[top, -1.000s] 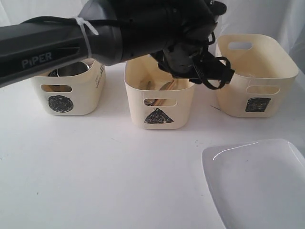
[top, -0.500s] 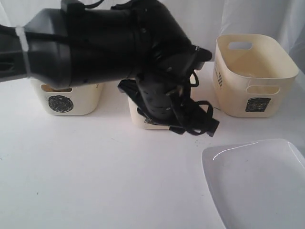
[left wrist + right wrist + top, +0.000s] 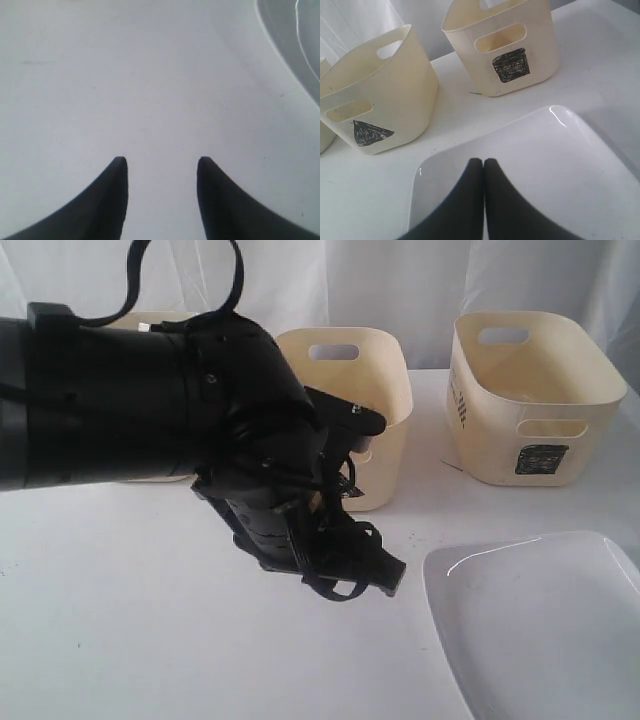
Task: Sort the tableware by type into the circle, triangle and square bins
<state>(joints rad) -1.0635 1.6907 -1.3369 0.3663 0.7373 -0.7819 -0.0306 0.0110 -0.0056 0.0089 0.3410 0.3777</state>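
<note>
- On the right side of the table (image 3: pixel 120 640), near its front edge, the large white squarish plate (image 3: pixel 540 625) lies flat, outside every bin. It is the only loose tableware you can see.
- Your left gripper (image 3: pixel 161 162) hangs over bare table just beside the plate's rim. Its fingers are spread and there is nothing between them.
- Your right gripper (image 3: pixel 483 162) sits above the plate with its fingers pressed together, holding nothing.
- Behind the plate stands the square bin (image 3: pixel 535 390). The triangle bin (image 3: pixel 385 410) is beside it, partly hidden by your left arm (image 3: pixel 150 410).
- Watch the rim. It looks low against the table, so fingers coming straight down will likely hit the surface or skate over the glaze instead of catching the edge.
- Expect a weak hold. A pinch on one edge of a wide, smooth plate may let it tilt and slide out as you lift.
- Mind the bin's mouth. The plate looks broad against the square bin, so if you carry it flat it could catch on the rim and shove or tip the light tub.
- Keep the arms apart. Both grippers are near the same plate, and moving one before the other clears risks a knock.
- Your left arm blocks much of the exterior view, so check the wrist views before you commit.
</note>
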